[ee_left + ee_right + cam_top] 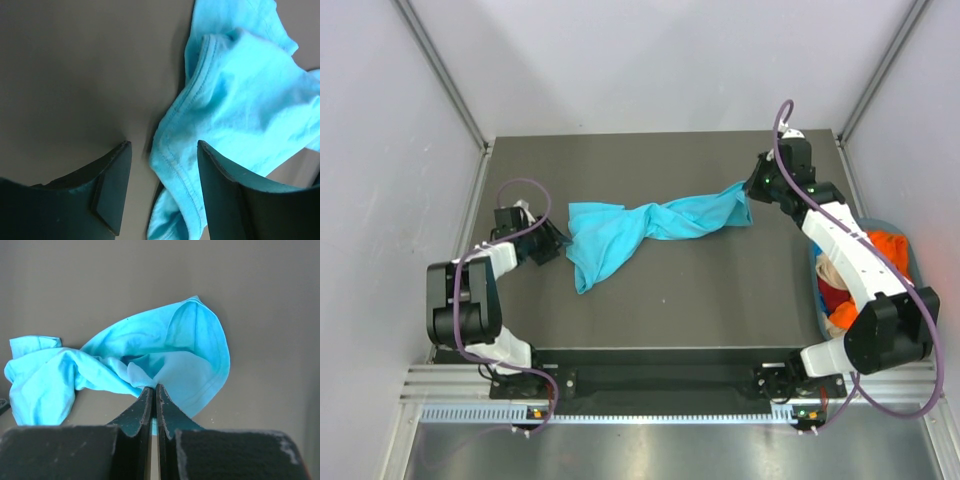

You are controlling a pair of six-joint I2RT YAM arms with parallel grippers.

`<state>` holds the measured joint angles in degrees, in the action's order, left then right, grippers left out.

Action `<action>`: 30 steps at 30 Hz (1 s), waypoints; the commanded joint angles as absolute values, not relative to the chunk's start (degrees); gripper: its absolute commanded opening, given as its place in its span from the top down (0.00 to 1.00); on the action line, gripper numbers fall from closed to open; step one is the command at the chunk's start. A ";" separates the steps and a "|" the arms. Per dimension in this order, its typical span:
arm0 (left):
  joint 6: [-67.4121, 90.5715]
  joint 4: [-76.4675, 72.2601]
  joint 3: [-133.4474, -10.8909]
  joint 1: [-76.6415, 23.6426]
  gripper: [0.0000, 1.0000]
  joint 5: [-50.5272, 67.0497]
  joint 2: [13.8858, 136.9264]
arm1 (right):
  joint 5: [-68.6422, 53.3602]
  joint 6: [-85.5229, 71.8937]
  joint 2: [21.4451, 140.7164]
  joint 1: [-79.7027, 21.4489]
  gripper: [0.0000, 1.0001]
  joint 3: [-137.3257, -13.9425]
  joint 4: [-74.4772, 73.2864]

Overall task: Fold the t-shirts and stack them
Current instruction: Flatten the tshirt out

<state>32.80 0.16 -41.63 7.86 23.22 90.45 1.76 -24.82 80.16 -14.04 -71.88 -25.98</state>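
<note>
Dark table (720, 310) bears turquoise t-shirt (165, 350), end pinched in right tool (154, 392).

The left arm (492, 262) and the right arm (840, 235) are showing white shells between bulky black joints, each trailing a looping purple cable (525, 183), while the left hand (162, 150) and right hand (153, 390) are ending in black wedge-shaped fingers (112, 190).

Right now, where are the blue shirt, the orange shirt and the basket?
turquoise t-shirt (620, 235), top view, on the bunched middle of the cloth.
orange t-shirt (890, 246), top view, on the top fold showing in the basket.
basket (900, 228), top view, on its blue-grey far rim.
</note>
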 commanded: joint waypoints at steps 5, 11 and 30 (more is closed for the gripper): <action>30.41 -2.90 -39.02 5.10 0.41 22.68 88.33 | 0.26 -23.73 79.63 -12.92 1.00 -69.87 -22.94; 30.50 -1.24 -40.95 3.78 0.74 21.10 88.86 | 0.18 -23.56 79.10 -12.66 1.00 -68.91 -22.68; 30.59 18.72 -87.12 0.26 1.00 12.92 83.08 | 4.75 -20.13 78.16 -5.71 1.00 -95.12 -22.14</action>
<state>31.92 13.39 -90.87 0.25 15.05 87.33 3.51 -22.92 84.82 -5.98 -94.59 -23.14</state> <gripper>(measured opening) 0.035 0.011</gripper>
